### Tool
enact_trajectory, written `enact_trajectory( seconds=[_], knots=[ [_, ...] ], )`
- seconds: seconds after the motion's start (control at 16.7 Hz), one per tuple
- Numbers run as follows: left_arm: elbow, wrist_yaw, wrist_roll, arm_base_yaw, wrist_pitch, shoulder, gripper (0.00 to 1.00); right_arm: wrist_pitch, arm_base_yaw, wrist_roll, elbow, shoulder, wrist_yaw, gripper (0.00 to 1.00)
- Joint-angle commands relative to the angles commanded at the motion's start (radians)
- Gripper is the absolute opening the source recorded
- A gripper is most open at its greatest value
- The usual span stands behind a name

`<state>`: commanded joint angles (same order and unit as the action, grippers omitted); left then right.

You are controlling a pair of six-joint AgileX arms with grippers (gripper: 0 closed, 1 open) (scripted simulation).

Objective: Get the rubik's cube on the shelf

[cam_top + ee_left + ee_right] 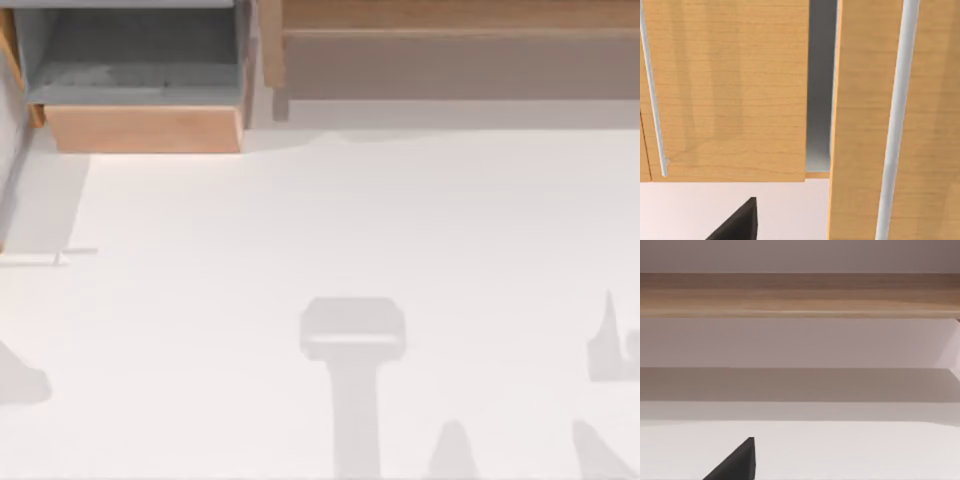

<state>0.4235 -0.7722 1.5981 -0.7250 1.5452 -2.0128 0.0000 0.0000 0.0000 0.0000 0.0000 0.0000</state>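
A dark tip of my left gripper [737, 222] pokes into the left wrist view, and a matching tip of my right gripper [735, 462] into the right wrist view. From so little I cannot tell whether either one is open or closed, or whether either has hold of anything.

Beyond the left tip stand light wooden cabinet fronts [725, 90] with a pale bar handle [895, 120] and a grey gap between two of the panels. Beyond the right tip, the white table [840, 450] runs up to the shelf [800, 292], a long light-brown plank.

From above, the shelf [450, 15] lies along the far edge at the table's right, its grey-brown shadow falling on the white surface and its top bare as far as I can see. On the left sits a grey box compartment [140, 128] with a light wood front. Grey shadows [352, 340] fall across the near part of the table [300, 220].

I cannot say where the rubik's cube is, nor how it looks, so I judge the task to be at its opening: nothing rests on the plank yet. The next move calls for finding the cube, closing squarely on two opposite faces, then lifting it high enough to clear the shelf's front edge.
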Motion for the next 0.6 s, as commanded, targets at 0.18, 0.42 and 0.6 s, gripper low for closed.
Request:
enact_trajectory(
  seconds=[0.18,0.42,0.6],
  knots=[
    [0.004,0.002,0.000,0.005,-0.002,-0.005,1.00,0.000,0.000,0.000,0.000,0.000,0.000,1.00],
    [0.059,0.054,-0.012,-0.038,-0.074,0.000,1.00,0.000,0.000,0.000,0.000,0.000,0.000,1.00],
    [0.162,0.133,-0.041,-0.092,-0.210,0.007,1.00,0.000,0.000,0.000,0.000,0.000,0.000,1.00]
  ],
)
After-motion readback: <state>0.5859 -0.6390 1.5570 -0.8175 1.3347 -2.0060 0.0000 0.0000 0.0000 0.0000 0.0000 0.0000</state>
